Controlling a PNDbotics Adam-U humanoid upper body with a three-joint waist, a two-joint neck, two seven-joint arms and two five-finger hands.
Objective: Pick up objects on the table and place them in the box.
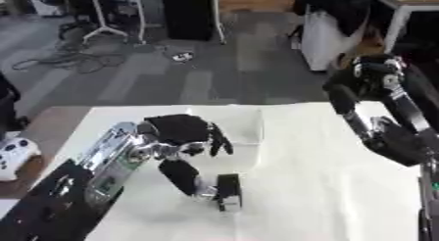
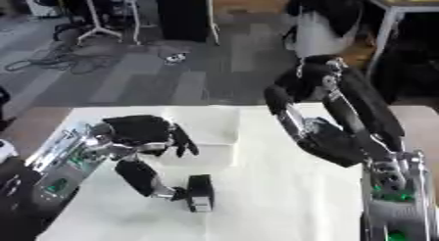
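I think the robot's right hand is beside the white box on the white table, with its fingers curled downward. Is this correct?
Not quite: it is the left hand, not the right. The left eye view shows the arm entering from the left, its fingers curled downward beside the white box on the white table. The right arm is raised at the right.

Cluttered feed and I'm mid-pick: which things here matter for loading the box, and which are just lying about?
Job:
white box
left hand at the box
small black object just below it, hold unclear
right hand over the table's right side

Lying about:
white controller on the table's left edge
cables on the floor
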